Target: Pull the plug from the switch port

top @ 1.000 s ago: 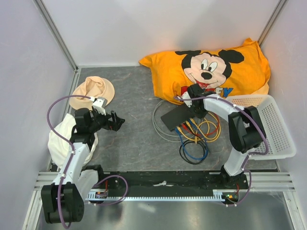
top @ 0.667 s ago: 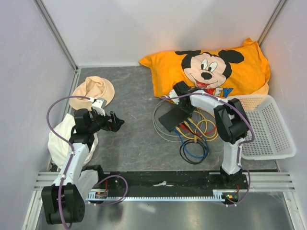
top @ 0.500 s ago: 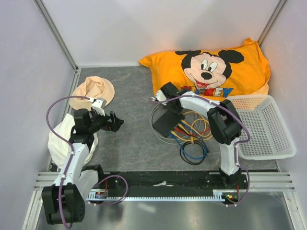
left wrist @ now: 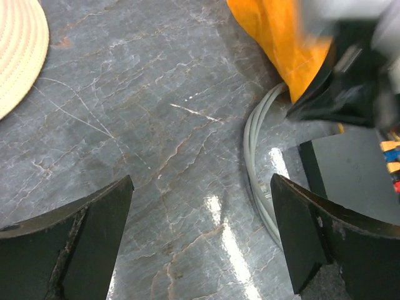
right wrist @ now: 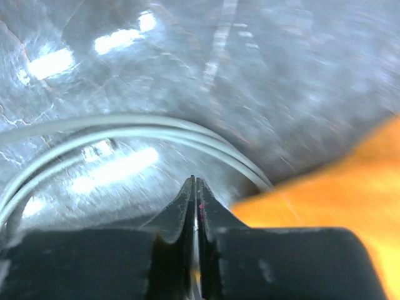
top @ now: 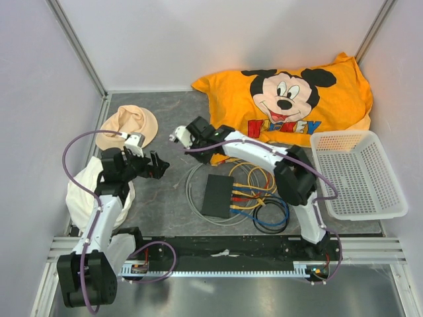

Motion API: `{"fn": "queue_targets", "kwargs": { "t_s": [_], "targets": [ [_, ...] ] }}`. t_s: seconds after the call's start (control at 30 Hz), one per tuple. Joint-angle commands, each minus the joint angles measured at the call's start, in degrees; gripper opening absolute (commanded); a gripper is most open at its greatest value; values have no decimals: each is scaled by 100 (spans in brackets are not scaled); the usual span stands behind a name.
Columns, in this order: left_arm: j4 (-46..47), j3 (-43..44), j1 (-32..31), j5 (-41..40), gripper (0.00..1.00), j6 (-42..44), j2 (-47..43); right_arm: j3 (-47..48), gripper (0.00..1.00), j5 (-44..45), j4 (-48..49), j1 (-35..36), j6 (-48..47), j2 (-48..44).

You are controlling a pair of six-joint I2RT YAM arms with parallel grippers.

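Observation:
The dark grey switch [top: 217,196] lies flat in the middle of the table, with several yellow, blue and red plugs [top: 236,195] in the sockets on its right side. Its corner and plugs also show in the left wrist view [left wrist: 356,178]. My right gripper [top: 198,135] is shut above the table, up and left of the switch and apart from it. In its wrist view [right wrist: 195,181] only a thin pale sliver shows between the fingers. A grey cable [right wrist: 156,134] loops on the table ahead of it. My left gripper [top: 155,165] is open and empty, left of the switch [left wrist: 200,237].
The orange Mickey pillow [top: 291,92] lies at the back right, its corner under my right arm. A white mesh basket [top: 360,175] stands at the right. A beige hat [top: 129,125] and a white cloth [top: 82,188] lie at the left. Coloured cables [top: 264,198] coil right of the switch.
My right arm swept left from the pillow's edge to the table's middle. The switch and its cables slid left and toward the near edge and turned. The left arm stayed still.

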Motion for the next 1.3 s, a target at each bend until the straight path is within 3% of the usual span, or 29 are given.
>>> {"fn": "queue_targets", "kwargs": {
  "t_s": [0.0,0.07,0.1,0.27,0.5,0.6,0.77,0.9,1.1,1.27],
  "targets": [
    [-30,249,-127,664,97,-270,92,-381,20,-200,-14,-505,442,-1353],
    [-65,292,-469,966,96,-60,232,-769,39,-262,-32,-708,364,-2002],
    [-248,345,-1115,1132,96,394,337,-1154,45,-193,-67,-760,320,-2206],
    [-626,749,-2464,1477,96,1424,1013,-2158,69,239,-469,-1261,695,-3208],
    [-1304,1110,-4755,1102,94,4295,1990,-3064,71,247,-717,-2535,943,-3764],
    [-727,1110,-5443,565,96,4696,2350,-3030,70,256,-638,-2904,961,-3729],
    [583,1276,-5998,273,97,4819,3027,-3109,71,159,-480,-3143,961,-3746],
    [778,1602,-6253,159,97,4950,3580,-3223,71,63,-427,-3231,1066,-3852],
    [1585,1296,-6272,-631,98,5478,4021,-3144,71,27,-568,-3239,1014,-3896],
    [1816,1101,-6071,-1431,98,5067,3951,-3196,70,-25,-586,-3239,996,-3817]
  ]
}}
